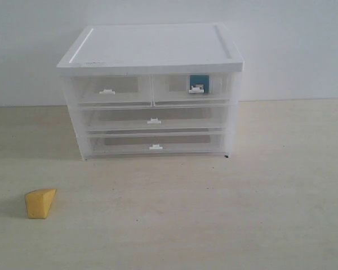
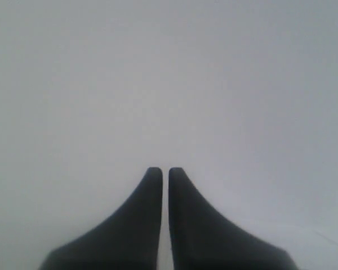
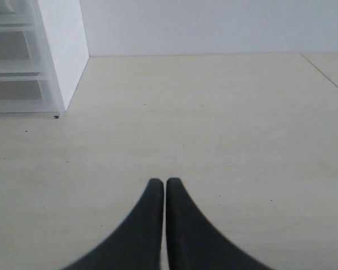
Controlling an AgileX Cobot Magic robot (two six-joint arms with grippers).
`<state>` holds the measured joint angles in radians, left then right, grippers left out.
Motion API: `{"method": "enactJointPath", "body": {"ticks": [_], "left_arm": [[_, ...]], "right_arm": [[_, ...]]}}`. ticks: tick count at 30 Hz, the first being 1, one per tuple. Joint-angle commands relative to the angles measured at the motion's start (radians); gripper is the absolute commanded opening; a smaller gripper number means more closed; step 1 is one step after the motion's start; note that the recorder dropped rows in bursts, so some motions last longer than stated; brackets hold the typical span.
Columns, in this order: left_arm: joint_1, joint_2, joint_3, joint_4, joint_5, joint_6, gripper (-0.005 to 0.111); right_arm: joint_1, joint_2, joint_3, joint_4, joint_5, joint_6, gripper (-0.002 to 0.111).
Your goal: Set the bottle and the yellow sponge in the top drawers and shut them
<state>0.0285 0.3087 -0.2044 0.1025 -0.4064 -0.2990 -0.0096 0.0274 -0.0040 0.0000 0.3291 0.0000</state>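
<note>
Both end effectors are pressed together and hold nothing: the left end effector point(image 2: 165, 169) and the right end effector point(image 3: 164, 180). The cabinet point(image 3: 62, 50) stands ahead of the right one, well apart. The bottle point(image 1: 199, 83) sits inside the shut top drawer point(image 1: 172, 90) on that side. The yellow sponge point(image 1: 40, 203) lies on the worktop point(image 1: 214, 214) on the left end effector's side, untouched.

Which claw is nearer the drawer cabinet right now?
Probably right. The right claw, shut, hangs over the table with the cabinet ahead to one side; the left claw, shut, shows only blank grey, no cabinet.
</note>
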Motion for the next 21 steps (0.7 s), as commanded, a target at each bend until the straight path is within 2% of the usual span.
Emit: {"method": "enactJointPath", "body": {"ticks": [1, 6, 12, 18, 21], "left_arm": [[0.002, 0.18, -0.069, 0.092, -0.015, -0.017, 0.004], [0.002, 0.35, -0.108, 0.097, -0.093, -0.017, 0.004], [-0.015, 0.543, -0.154, 0.105, -0.124, -0.022, 0.004], [-0.113, 0.681, -0.156, 0.122, -0.208, 0.017, 0.004], [-0.159, 0.744, -0.158, 0.053, -0.223, 0.088, 0.004]], "right_arm": [[0.001, -0.006, 0.004, 0.0, -0.003, 0.0, 0.0], [0.001, -0.006, 0.004, 0.0, -0.003, 0.0, 0.0], [0.001, -0.006, 0.004, 0.0, -0.003, 0.0, 0.0], [0.001, -0.006, 0.004, 0.0, -0.005, 0.0, 0.0], [0.001, -0.006, 0.004, 0.0, -0.005, 0.0, 0.0]]}}
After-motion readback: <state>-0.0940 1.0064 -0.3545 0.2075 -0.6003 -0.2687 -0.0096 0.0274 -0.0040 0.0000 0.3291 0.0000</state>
